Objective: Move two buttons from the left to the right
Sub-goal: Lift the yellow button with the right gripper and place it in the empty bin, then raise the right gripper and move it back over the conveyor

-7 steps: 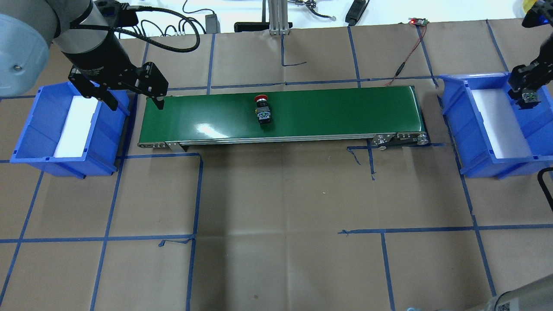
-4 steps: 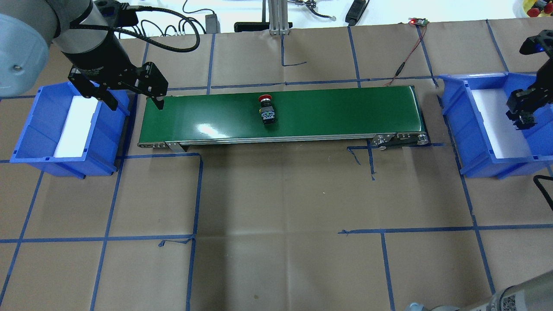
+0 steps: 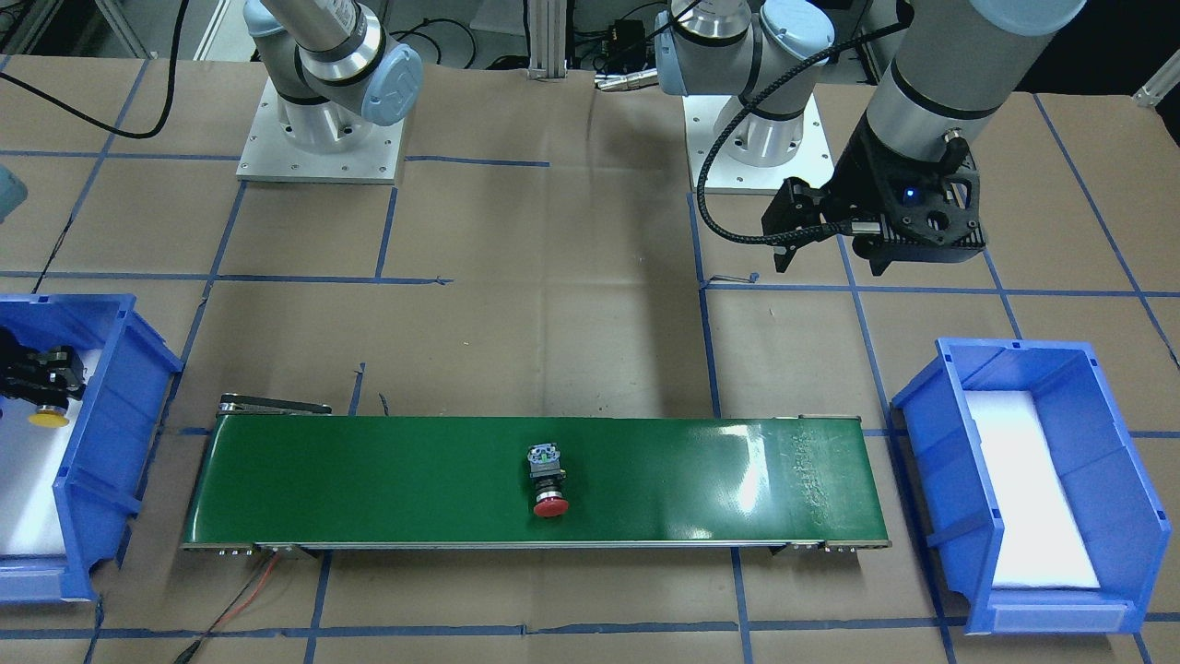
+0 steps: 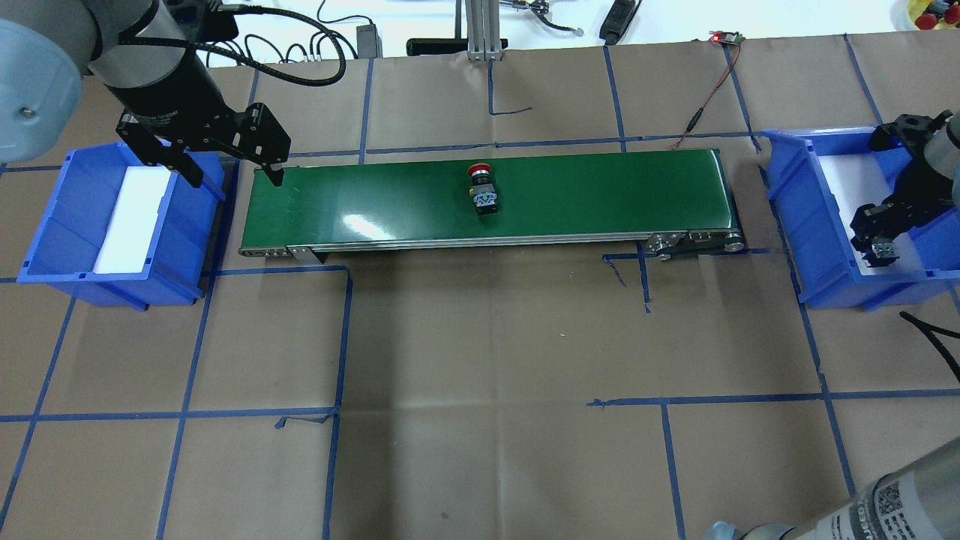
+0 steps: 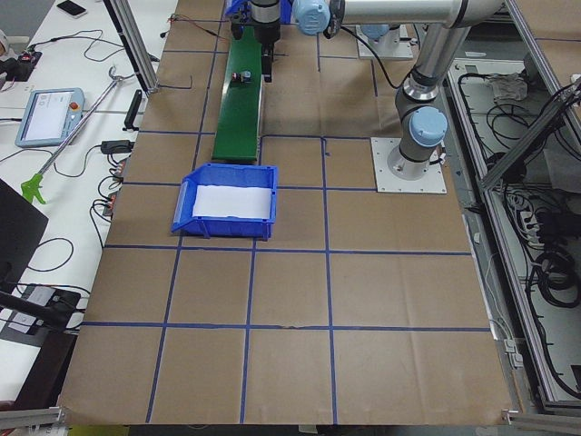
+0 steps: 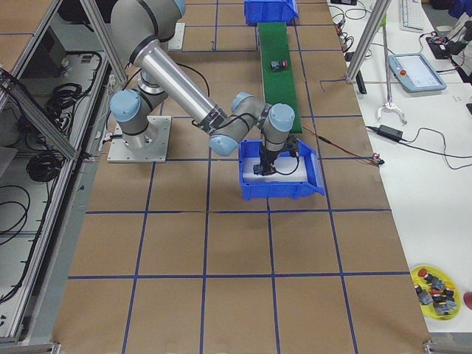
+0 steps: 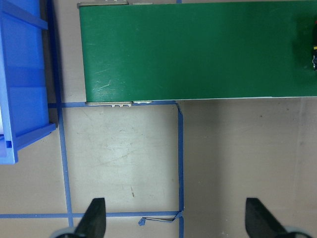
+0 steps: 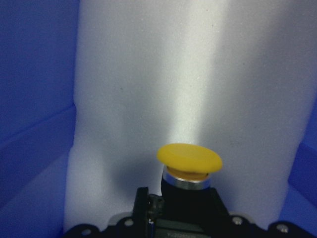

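Observation:
The red-capped button (image 4: 480,187) lies on its side near the middle of the green conveyor belt (image 4: 600,195); it also shows in the front view (image 3: 548,487). My right gripper (image 4: 877,244) is shut on the yellow-capped button (image 3: 48,420) and holds it low inside the right blue bin (image 4: 825,247). In the right wrist view the yellow cap (image 8: 189,158) hangs just over the white foam (image 8: 148,74). My left gripper (image 4: 234,178) is open and empty above the belt's left end, next to the left blue bin (image 4: 45,247).
Both bins have white foam liners; the left bin (image 3: 931,443) holds nothing but foam. Blue tape lines cross the brown paper table (image 4: 487,375). A red wire (image 4: 705,97) and cables lie beyond the belt's far side.
The red button has ridden the belt to the right. My right gripper has moved toward the near end of the right bin with the yellow button. The left arm has hardly moved.

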You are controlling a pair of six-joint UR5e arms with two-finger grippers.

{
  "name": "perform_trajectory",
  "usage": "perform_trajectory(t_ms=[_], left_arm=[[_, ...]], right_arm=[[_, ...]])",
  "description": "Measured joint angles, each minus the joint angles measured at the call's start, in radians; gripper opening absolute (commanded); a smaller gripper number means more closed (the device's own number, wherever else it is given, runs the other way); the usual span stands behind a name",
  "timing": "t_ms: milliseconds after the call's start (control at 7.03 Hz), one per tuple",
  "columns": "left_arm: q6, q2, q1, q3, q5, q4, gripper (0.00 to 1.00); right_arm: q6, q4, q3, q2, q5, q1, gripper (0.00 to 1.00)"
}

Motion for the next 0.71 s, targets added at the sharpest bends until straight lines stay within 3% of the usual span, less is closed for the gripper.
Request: perform_trajectory(t_ms=[142,711], left_arm=[[0.001,0.000,0.000,0.000,0.000,0.000,1.00],[0.002,0.000,0.001,0.001,0.000,0.000,1.00]], right_arm=[[0.003,0.000,0.005,0.007,0.001,0.000,1.00],[0.005,0.004,-0.001,0.007,0.001,0.000,1.00]])
